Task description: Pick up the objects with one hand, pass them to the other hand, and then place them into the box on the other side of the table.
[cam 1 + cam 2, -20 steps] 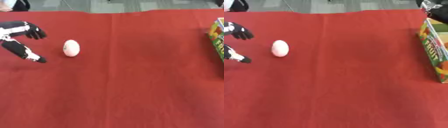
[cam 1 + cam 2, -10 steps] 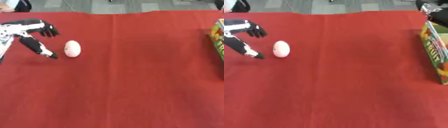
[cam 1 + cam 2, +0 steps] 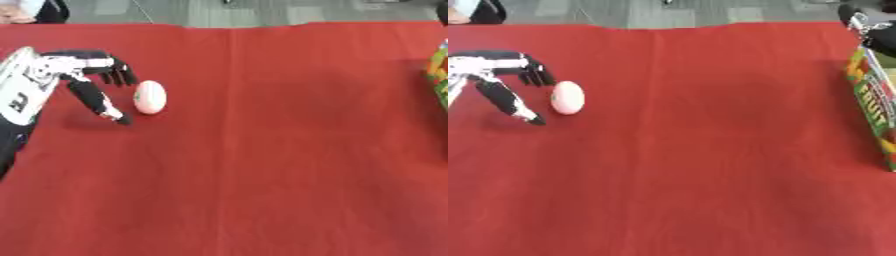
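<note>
The robot's left hand (image 3: pixel 74 75), fingers spread open, flanks a pale egg (image 3: pixel 150 97) on the red surface (image 3: pixel 262 160), apparently poised to grasp it.

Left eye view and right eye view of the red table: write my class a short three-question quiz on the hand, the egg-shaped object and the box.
1. True or false: the left hand is open beside the white egg-shaped object.
2. Multiple choice: the colourful box stands at which edge of the red tablecloth? A) the robot's left B) the robot's right C) the near edge
3. Fill in: the egg-shaped object lies on the tablecloth just to the ____ of the left hand's fingers.

Key: 1 true; 2 B; 3 right
</note>
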`<state>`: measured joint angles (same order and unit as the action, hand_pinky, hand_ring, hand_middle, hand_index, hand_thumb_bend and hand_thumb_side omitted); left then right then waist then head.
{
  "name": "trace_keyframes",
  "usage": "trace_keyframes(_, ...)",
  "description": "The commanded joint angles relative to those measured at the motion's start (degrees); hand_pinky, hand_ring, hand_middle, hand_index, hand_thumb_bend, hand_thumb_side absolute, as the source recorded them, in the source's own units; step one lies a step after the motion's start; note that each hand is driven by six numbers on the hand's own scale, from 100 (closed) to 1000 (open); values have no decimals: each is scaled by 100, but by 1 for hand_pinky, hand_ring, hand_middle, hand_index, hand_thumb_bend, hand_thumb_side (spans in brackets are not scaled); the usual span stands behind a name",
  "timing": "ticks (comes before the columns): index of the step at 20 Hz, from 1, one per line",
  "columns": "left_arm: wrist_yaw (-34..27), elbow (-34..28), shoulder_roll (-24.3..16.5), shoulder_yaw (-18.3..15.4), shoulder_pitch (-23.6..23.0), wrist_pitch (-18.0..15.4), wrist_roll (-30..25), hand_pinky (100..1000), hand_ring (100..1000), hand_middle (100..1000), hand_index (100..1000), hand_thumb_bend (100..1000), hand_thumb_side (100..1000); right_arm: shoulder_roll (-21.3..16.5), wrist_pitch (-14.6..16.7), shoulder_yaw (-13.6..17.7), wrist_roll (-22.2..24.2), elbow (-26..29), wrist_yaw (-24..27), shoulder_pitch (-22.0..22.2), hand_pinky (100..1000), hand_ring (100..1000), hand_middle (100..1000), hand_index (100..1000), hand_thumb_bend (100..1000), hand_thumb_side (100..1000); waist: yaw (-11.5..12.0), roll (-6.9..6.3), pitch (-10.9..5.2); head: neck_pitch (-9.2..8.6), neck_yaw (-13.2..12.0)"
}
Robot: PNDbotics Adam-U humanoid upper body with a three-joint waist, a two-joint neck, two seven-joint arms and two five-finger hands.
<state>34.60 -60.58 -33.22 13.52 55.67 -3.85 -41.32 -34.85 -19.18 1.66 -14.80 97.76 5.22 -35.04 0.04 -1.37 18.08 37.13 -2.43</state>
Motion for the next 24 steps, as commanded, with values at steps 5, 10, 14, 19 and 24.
trace_keyframes(5, 43, 176, 85, -113, 152, -23, 418, 793, 750, 709, 746, 522, 244, -59, 12, 19, 11, 43, -18, -91, 763, 784, 667, 758, 527, 219, -31, -59, -542, -50, -52)
trace_keyframes(10, -16, 308, 194, -95, 155, -61, 448, 784, 735, 682, 651, 329, 143, -41, 9, 9, 25, 31, -12, -103, 764, 783, 666, 757, 527, 219, -42, -56, -538, -53, -75)
trace_keyframes(14, -84, 323, 201, -103, 138, -93, 410, 773, 711, 649, 550, 284, 100, -43, 7, 8, 27, 20, -8, -90, 765, 782, 665, 756, 528, 220, -37, -55, -543, -36, -87)
trace_keyframes(19, -136, 253, 149, -146, 124, -52, 553, 764, 688, 618, 485, 267, 100, -49, 10, 2, 36, 18, -6, -79, 766, 781, 663, 762, 516, 224, -19, -54, -554, -15, -61)
trace_keyframes(24, -226, 103, 90, -182, 112, 13, 709, 755, 670, 601, 471, 276, 100, -59, 9, 9, 12, 18, -6, -68, 767, 781, 678, 763, 463, 241, -3, -49, -565, -21, -62)
